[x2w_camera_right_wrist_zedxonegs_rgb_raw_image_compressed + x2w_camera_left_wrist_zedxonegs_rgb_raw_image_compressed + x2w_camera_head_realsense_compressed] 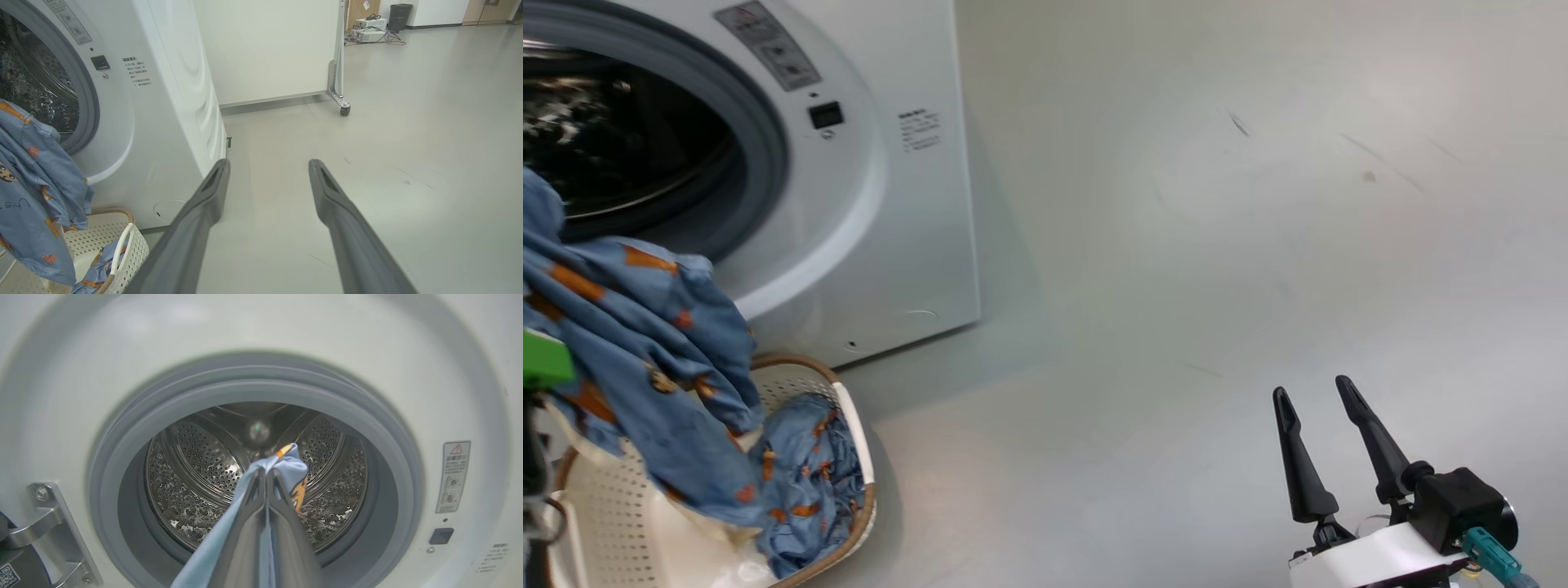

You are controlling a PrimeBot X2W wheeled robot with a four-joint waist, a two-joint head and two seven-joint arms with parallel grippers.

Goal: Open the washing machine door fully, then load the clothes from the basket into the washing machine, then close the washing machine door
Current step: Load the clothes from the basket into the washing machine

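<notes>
The washing machine stands with its mouth open, the steel drum showing inside the grey gasket. A dark edge of the swung-open door sits beside its metal hinge. My left gripper is shut on a blue printed piece of the clothes, held just before the drum opening. That cloth hangs down over the basket, which holds more blue clothes. My right gripper stands open over the floor to the right, nothing between its fingers.
Bare grey floor stretches right of the machine. A white panel on casters stands behind it. Boxes with cables and a black bin sit far back. The basket stands against the machine's front.
</notes>
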